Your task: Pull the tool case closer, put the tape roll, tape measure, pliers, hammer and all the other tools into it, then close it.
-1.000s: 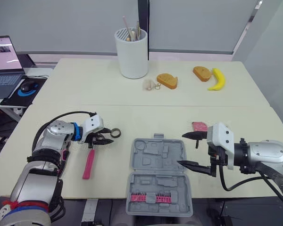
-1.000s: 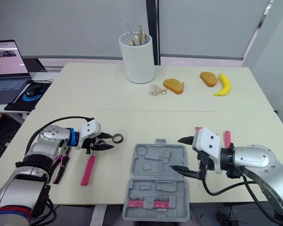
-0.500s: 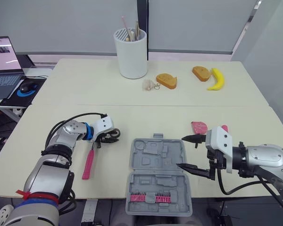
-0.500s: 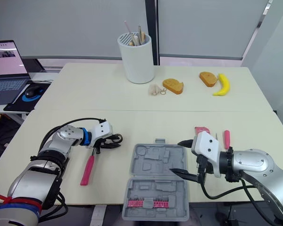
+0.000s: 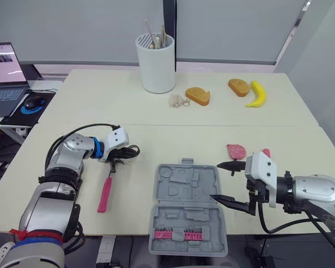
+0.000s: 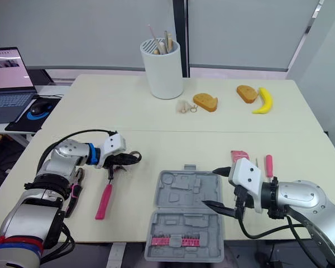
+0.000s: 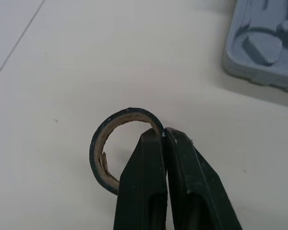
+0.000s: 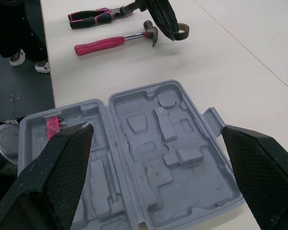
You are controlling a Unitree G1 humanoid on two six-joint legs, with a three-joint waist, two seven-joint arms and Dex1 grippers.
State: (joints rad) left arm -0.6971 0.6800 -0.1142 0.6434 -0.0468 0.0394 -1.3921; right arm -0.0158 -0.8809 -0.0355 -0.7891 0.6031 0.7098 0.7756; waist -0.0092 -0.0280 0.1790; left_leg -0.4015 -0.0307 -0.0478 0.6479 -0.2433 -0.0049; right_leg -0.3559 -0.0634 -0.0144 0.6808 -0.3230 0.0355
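The open grey plastic tool case (image 5: pixel 187 209) lies at the table's near edge. The right gripper (image 5: pixel 215 180), forearm level, spreads its fingers wide over the case's right edge. Farther left, the bent left arm's gripper (image 7: pixel 164 132) pinches the black tape roll (image 7: pixel 92 151) by its wall, above the pink-handled hammer (image 5: pixel 105 192).

Both head cams look forward and down over the table (image 5: pixel 156 111) — basically the same shot nudged sideways, open tool case (image 5: pixel 187 190) low in the middle of each. Left wrist cam hugs the tabletop, staring along its fingers (image 7: pixel 140 191) at the tape roll (image 7: pixel 95 148) with a case corner showing. Right wrist cam hangs back, catching the whole case plus hammer (image 8: pixel 115 40), pliers (image 8: pixel 93 18) and left gripper (image 8: pixel 170 28) beyond.
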